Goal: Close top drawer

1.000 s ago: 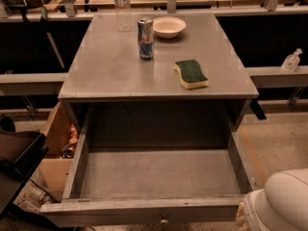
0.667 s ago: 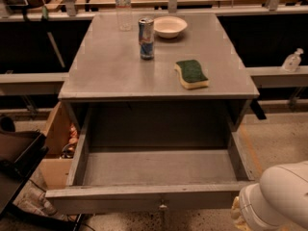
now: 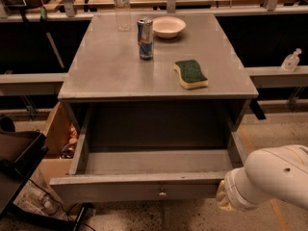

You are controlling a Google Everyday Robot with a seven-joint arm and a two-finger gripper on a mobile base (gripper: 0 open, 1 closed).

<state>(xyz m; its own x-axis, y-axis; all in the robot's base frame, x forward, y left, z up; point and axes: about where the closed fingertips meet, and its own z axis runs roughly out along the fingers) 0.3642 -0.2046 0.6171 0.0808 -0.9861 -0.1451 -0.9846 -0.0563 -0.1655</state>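
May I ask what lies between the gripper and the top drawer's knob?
Only bare front of the top drawer, in the camera view; the gripper is at its right end.

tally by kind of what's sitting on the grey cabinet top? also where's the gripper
Clear plastic water bottle: 1
Blue and silver drink can: 1
Round white bowl: 1
Green and yellow sponge: 1
Total: 4
Gripper: low right, at the right end of the open wide grey top drawer's front panel.
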